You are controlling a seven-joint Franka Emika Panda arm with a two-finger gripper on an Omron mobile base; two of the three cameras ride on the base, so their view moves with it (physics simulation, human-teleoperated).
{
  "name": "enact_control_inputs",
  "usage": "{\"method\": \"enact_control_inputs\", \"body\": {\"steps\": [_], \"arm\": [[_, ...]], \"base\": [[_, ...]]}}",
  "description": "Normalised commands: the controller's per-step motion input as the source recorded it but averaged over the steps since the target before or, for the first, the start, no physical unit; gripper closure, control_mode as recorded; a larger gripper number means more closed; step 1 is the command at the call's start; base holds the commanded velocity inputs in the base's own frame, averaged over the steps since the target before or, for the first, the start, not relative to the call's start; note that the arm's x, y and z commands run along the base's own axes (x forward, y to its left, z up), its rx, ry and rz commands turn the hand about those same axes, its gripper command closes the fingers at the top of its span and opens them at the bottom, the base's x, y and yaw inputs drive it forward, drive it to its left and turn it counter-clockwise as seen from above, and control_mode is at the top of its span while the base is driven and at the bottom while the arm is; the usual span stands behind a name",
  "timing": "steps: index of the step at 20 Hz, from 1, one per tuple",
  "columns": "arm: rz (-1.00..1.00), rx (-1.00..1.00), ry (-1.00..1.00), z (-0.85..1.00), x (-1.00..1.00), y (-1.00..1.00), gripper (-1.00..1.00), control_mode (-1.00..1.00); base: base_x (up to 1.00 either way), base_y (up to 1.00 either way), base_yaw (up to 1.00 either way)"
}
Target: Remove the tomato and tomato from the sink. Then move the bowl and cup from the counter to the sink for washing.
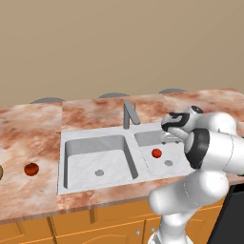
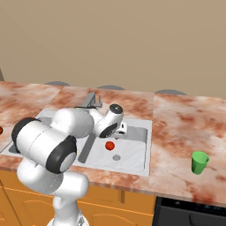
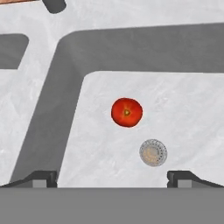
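Observation:
A bright red tomato [image 1: 156, 153] [image 2: 110, 145] [image 3: 127, 112] lies on the floor of the right basin of the pale grey sink [image 1: 97, 143], close to the round drain [image 3: 153, 152]. My gripper [image 1: 172, 137] [image 2: 122, 130] [image 3: 113, 178] hangs open above that basin, pointing down, with the tomato ahead between its fingertips [image 3: 43, 177] and nothing held. The darker tomato [image 1: 31, 168] rests on the counter [image 1: 28, 128] left of the sink. The green cup [image 2: 200, 162] stands upright on the counter right of the sink. A tan sliver of the bowl [image 1: 1, 172] shows at the left edge.
The grey angular faucet [image 1: 129, 114] [image 2: 92, 100] rises behind the divider between the basins, just left of my hand. The left basin [image 1: 97, 159] holds only its drain. Orange cabinets [image 1: 95, 224] run below the counter, and a dark appliance [image 2: 194, 212] sits at lower right.

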Motion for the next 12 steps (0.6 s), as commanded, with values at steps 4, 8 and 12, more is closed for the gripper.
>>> {"method": "enact_control_inputs", "body": {"steps": [4,8,12], "arm": [[0.00,0.00,0.00,-0.21,0.24,-0.01,-1.00,-1.00],[0.00,0.00,0.00,-0.26,0.19,0.00,-1.00,-1.00],[0.00,0.00,0.00,-0.26,0.21,0.00,-1.00,-1.00]], "base": [[0.00,0.00,0.00],[0.00,0.00,0.00],[0.00,0.00,0.00]]}}
